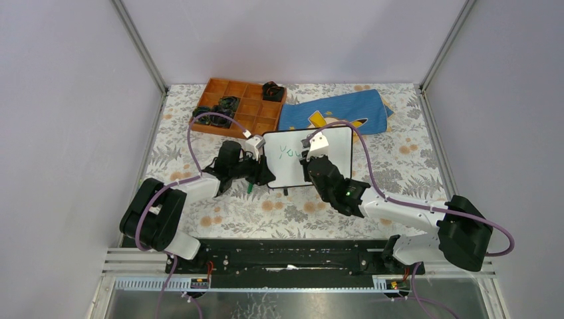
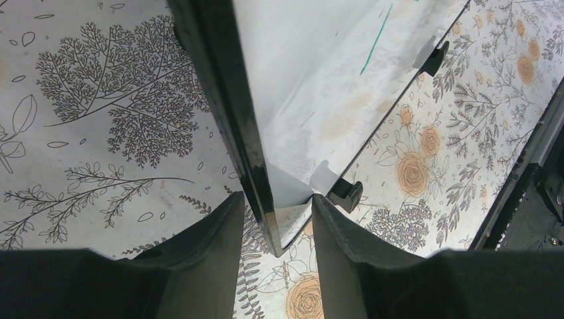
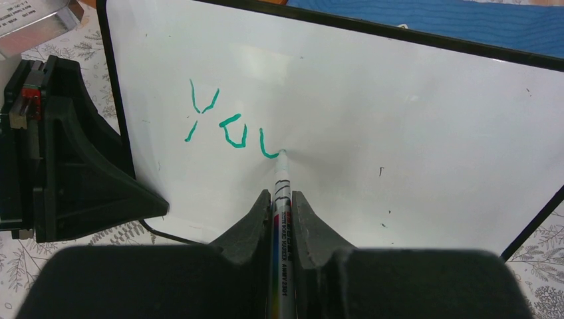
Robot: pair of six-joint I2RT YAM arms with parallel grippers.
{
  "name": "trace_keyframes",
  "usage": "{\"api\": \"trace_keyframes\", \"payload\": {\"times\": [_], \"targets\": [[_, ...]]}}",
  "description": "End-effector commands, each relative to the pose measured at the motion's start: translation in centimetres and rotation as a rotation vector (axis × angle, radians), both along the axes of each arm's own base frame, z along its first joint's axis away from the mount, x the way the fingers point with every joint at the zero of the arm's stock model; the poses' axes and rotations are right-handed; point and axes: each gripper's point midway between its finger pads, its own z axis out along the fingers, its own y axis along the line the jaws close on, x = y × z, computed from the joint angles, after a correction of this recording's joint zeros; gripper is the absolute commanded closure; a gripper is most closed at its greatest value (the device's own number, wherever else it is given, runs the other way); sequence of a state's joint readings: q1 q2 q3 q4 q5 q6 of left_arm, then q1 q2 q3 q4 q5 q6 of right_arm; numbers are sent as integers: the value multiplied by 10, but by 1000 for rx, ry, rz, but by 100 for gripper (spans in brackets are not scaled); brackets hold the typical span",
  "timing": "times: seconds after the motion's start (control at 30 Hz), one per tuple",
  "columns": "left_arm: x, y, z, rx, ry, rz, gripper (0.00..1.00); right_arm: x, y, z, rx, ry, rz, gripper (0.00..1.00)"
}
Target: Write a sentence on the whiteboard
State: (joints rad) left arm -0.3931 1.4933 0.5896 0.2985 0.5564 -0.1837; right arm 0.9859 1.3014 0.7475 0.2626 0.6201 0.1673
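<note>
The whiteboard stands tilted on the floral table, with green letters "You" at its upper left. My left gripper is part open around the board's left edge; in the left wrist view its fingertips sit around the black frame near the bottom corner of the whiteboard. My right gripper is shut on a whiteboard marker. In the right wrist view the marker's tip touches the whiteboard at the end of the half-drawn "u" of the sentence. No other words show.
An orange compartment tray with black items sits at the back left. A blue cloth with yellow print lies behind the board. The board's black feet rest on the table. A small green item lies under the left gripper.
</note>
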Motion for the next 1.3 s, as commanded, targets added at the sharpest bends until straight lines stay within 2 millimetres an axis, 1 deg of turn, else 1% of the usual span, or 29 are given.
{"api": "trace_keyframes", "payload": {"times": [0.0,0.17,0.57,0.7,0.83,0.93,1.0,1.13,1.27], "targets": [[10,-4,10,9,-54,-7,52,12,-2,29,39,-62,-47,100],[9,-4,10,11,-54,-8,52,14,1,34,44,-70,-43,100],[9,-5,9,15,-52,-10,52,15,5,37,49,-71,-36,100],[9,-5,9,16,-53,-11,52,11,2,40,66,-73,-24,100],[9,-5,10,16,-56,-11,52,0,0,52,126,-84,24,100],[9,-5,9,18,-54,-9,52,-5,-7,60,144,-93,24,100],[9,-4,10,18,-55,-8,52,-6,-15,62,126,-97,1,100],[9,-5,11,17,-60,-8,52,-1,-26,54,85,-81,-39,100],[9,-4,10,21,-57,-6,52,3,-27,45,94,-57,-56,100]]}}
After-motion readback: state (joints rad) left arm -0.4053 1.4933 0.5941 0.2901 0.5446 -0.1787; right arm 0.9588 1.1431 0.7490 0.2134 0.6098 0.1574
